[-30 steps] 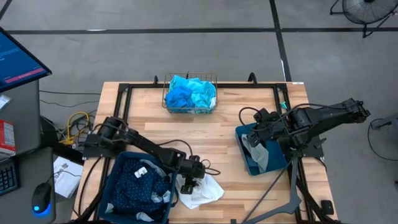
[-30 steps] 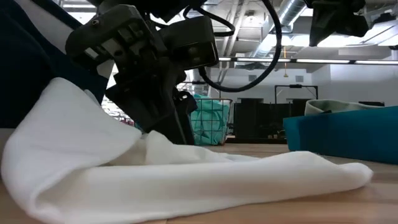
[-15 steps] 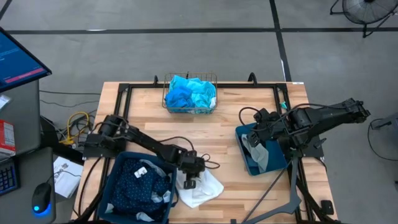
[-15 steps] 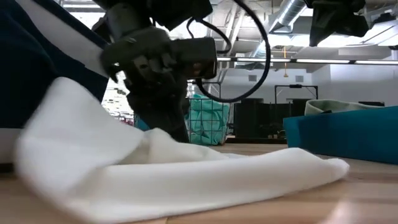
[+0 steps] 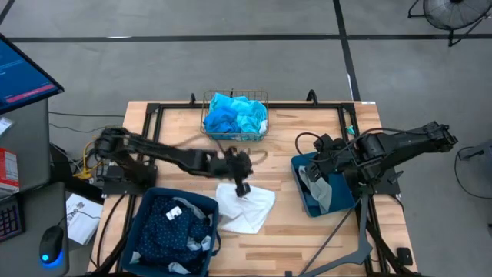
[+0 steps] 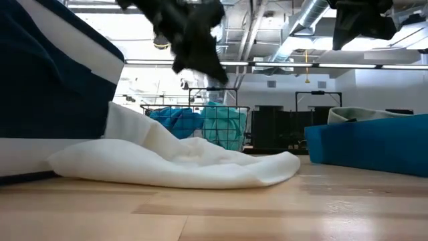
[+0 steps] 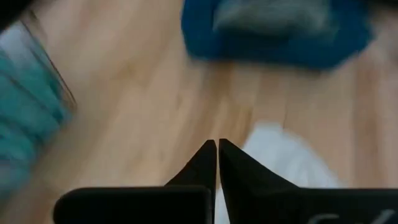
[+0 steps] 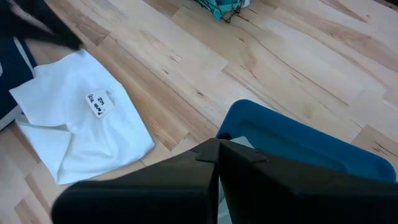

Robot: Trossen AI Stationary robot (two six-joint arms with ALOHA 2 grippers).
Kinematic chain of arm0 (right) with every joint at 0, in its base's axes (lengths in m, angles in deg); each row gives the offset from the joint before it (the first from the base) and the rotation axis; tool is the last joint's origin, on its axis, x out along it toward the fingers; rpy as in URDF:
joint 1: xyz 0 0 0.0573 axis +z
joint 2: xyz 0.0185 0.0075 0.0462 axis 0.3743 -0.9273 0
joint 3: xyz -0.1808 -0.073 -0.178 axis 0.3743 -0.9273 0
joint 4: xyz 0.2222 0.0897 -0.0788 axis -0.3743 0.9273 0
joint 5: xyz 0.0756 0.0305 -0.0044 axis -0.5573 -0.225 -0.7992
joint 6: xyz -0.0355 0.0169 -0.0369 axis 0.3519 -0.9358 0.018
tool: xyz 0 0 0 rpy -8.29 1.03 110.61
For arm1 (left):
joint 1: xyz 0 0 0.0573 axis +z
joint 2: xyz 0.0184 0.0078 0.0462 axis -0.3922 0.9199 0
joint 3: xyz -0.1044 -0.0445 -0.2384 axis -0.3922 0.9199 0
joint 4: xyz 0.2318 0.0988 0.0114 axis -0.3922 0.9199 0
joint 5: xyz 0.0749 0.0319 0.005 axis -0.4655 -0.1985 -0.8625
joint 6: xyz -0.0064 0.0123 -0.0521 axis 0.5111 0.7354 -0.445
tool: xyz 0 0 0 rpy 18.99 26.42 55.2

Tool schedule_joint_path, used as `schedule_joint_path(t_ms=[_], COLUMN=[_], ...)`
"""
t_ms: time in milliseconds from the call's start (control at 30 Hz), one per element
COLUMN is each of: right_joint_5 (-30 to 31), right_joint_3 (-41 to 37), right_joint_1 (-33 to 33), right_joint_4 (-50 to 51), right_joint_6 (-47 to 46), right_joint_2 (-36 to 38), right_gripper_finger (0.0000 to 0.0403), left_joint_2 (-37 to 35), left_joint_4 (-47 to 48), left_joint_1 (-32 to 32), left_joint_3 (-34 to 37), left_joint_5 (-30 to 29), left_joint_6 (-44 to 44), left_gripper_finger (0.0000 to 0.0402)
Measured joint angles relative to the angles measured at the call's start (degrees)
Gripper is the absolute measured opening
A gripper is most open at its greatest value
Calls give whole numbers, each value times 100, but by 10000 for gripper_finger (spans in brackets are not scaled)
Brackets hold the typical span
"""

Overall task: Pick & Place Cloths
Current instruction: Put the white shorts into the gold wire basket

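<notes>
A white cloth [image 5: 247, 208] with a label lies spread on the wooden table, its left part against the left teal bin [image 5: 154, 196]; it also shows in the low view [image 6: 180, 164] and the right wrist view [image 8: 81, 137]. My left gripper [image 5: 244, 187] hangs shut above the cloth's far edge, clear of it in the low view [image 6: 197, 40], with nothing between its fingers [image 7: 217, 144]. My right gripper [image 5: 323, 163] stays shut [image 8: 217, 144] above the right teal bin [image 5: 307, 204], which holds a grey cloth [image 5: 319, 188]. A navy dotted cloth [image 5: 173, 227] fills the left bin.
A wire basket [image 5: 206, 115] with turquoise and blue cloths [image 5: 234, 115] stands at the table's far edge. Bare wood lies between the basket, the white cloth and the right bin. A black frame runs round the table.
My left gripper has shut at the white cloth, then swung toward the table's far edge and risen. The cloth has slid with it from the near edge toward the middle and now lies flatter, spread out beside the left bin's far right corner.
</notes>
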Motion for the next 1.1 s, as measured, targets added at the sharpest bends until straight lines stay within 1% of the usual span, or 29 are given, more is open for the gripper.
schedule_joint_path(t_ms=[133, 267, 433, 533, 600, 667, 767, 900, 1100], right_joint_5=[30, 260, 641, 797, 841, 879, 883, 881, 881], right_joint_3=[0, 0, 0, 0, 0, 0, 0, 0, 0], right_joint_1=[56, 204, 396, 461, 495, 494, 494, 494, 494], right_joint_4=[-2, -9, -36, -39, -39, -39, -39, -37, -37], right_joint_6=[0, -4, -3, -4, -4, -4, -4, -3, -4], right_joint_2=[0, -2, -2, 0, 0, 0, 0, 0, 0], right_gripper_finger=[8, 15, 32, 47, 56, 64, 73, 81, 83], left_joint_2=[-764, -1302, -1447, -1346, -1192, -1030, -683, -115, 745], left_joint_4=[-110, -195, -570, -833, -1006, -985, -1006, -1006, -1016], left_joint_1=[19, -195, -560, -794, -875, -926, -946, -946, -948], left_joint_3=[-9, -2, -8, -7, -9, -9, -9, -9, -9], left_joint_5=[542, 1063, 1276, 1310, 1310, 1312, 1300, 1295, 1295], left_joint_6=[569, 913, 1299, 1740, 1759, 1762, 1759, 1755, 1748], left_gripper_finger=[24, 66, 135, 180, 209, 235, 262, 277, 276])
